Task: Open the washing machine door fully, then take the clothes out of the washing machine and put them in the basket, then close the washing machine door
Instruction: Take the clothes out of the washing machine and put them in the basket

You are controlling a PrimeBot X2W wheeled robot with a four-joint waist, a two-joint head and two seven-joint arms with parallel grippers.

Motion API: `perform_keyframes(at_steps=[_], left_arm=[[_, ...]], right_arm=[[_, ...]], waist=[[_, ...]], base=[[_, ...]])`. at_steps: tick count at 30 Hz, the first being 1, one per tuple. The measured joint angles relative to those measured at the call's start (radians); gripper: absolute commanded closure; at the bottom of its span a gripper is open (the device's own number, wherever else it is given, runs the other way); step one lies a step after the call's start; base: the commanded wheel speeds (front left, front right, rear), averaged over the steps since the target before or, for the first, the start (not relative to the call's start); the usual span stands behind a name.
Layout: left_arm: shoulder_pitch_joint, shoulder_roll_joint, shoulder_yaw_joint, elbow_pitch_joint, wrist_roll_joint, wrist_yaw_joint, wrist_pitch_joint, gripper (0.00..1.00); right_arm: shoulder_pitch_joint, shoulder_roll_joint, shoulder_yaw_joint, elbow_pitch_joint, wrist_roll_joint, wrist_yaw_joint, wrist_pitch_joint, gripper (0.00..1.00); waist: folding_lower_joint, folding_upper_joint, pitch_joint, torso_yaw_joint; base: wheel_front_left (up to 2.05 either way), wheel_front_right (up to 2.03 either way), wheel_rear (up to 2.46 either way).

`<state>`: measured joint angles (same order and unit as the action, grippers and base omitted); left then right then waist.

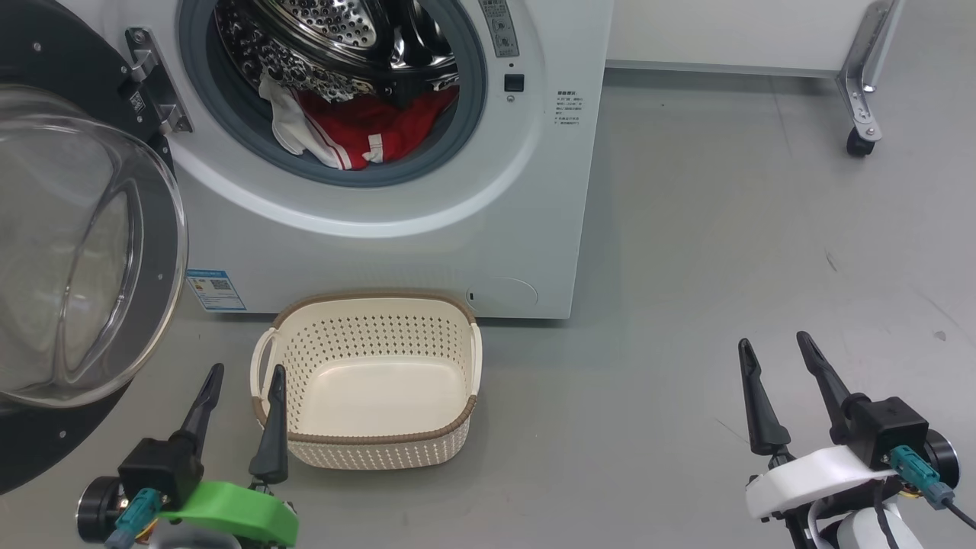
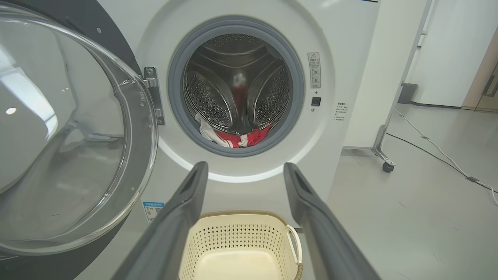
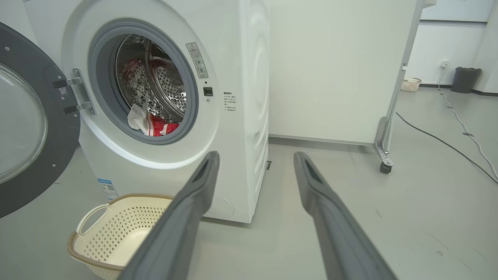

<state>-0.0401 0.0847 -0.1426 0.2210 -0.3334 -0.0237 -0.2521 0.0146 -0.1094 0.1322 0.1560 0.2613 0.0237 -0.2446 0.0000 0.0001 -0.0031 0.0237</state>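
Note:
The white washing machine [image 1: 396, 252] [image 2: 350, 70] [image 3: 249, 97] stands ahead, its round door [image 1: 69, 252] [image 2: 66, 136] [image 3: 27, 120] swung wide open on the left. Red and white clothes [image 1: 358, 130] [image 2: 237, 139] [image 3: 153, 124] lie at the drum's front lip. On the floor in front sits the cream basket [image 1: 366, 381] [image 2: 237, 249] [image 3: 113, 233], with nothing in it. My left gripper [image 1: 245, 375] [image 2: 245, 168] is open, just left of the basket's near corner and holding nothing. Open too, my right gripper [image 1: 772, 343] [image 3: 256, 157] hovers over bare floor to the right.
A white panel on a metal leg with a castor [image 1: 862, 141] [image 2: 385, 166] [image 3: 383, 167] stands right of the machine. A cable [image 3: 447, 144] runs across the grey floor [image 1: 724, 252]. Far back are a dark bin [image 3: 465, 79] and a small basket [image 3: 411, 83].

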Motion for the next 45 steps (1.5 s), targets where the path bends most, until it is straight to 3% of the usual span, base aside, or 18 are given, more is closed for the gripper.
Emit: perform_keyframes(at_steps=[45], left_arm=[[0.015, -0.013, 0.007, -0.009, 0.011, -0.008, 0.0, 0.0]], right_arm=[[0.0, 0.007, -0.005, -0.009, 0.0, 0.0, 0.0, 0.0]], waist=[[0.0, 0.0, 0.001, 0.002]], base=[[0.0, 0.0, 0.0]])
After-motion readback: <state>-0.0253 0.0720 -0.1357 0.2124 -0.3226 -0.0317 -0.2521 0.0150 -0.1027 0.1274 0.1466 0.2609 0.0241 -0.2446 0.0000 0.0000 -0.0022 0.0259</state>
